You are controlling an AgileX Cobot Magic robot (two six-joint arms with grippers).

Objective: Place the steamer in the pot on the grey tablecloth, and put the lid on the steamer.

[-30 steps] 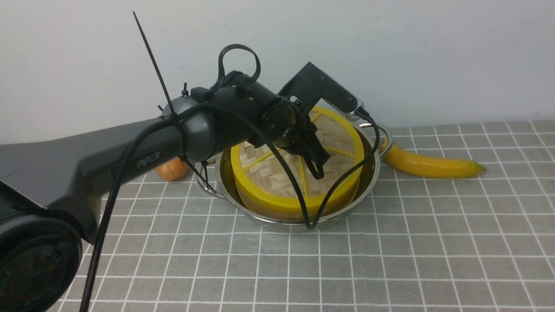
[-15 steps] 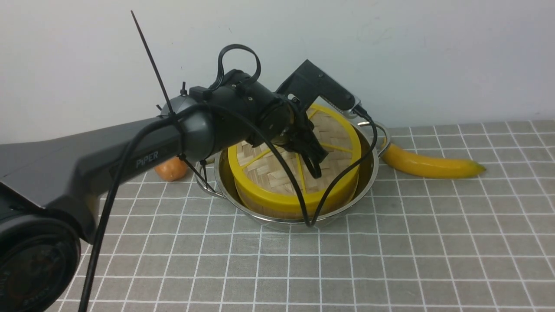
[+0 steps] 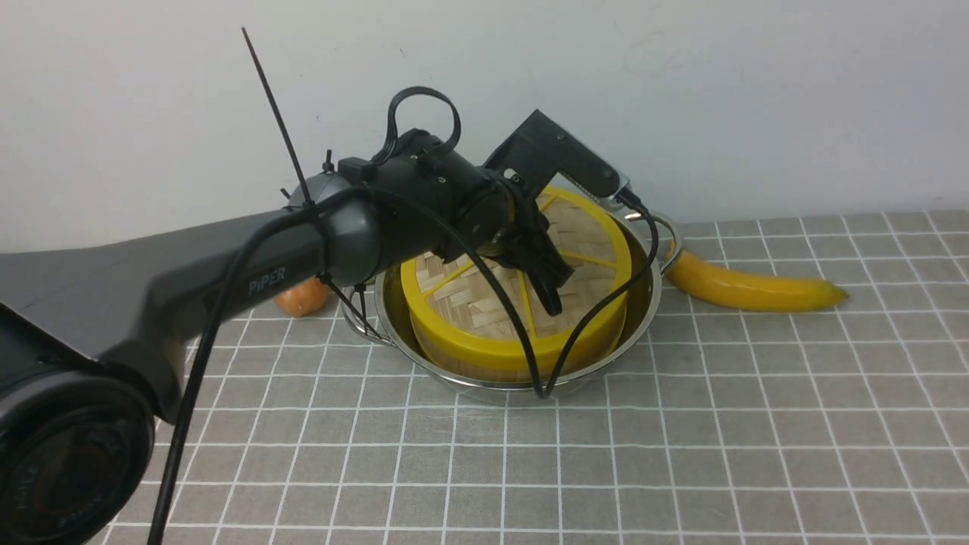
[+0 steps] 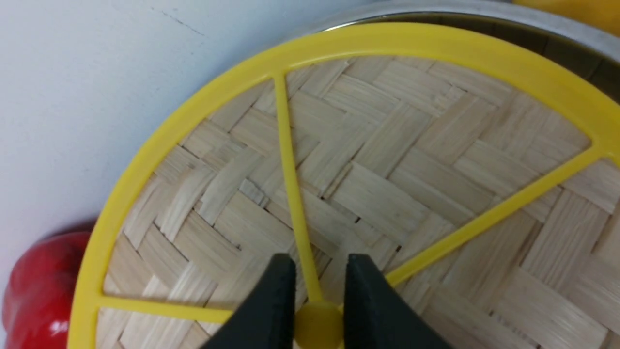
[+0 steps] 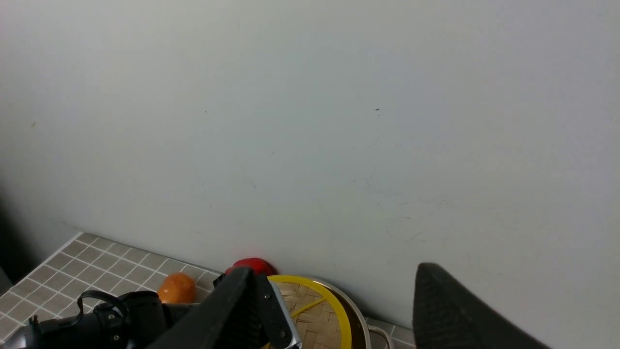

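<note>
Two blind spots: lid hides steamer contents; your left arm covers lid's 10 o'clock. Left gripper clamped on lid hub; steamer in pot on grey tablecloth. Right gripper, spread and empty, plus red object: wrist views only. Wall hugs pot's 12, banana 3; cloth open at 6 o'clock.

Lid on steamer in pot

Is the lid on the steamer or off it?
On: the lid covers the steamer's top inside the pot, its bamboo wall showing beneath.

Woven bamboo lid (shiny steel pot)
</note>
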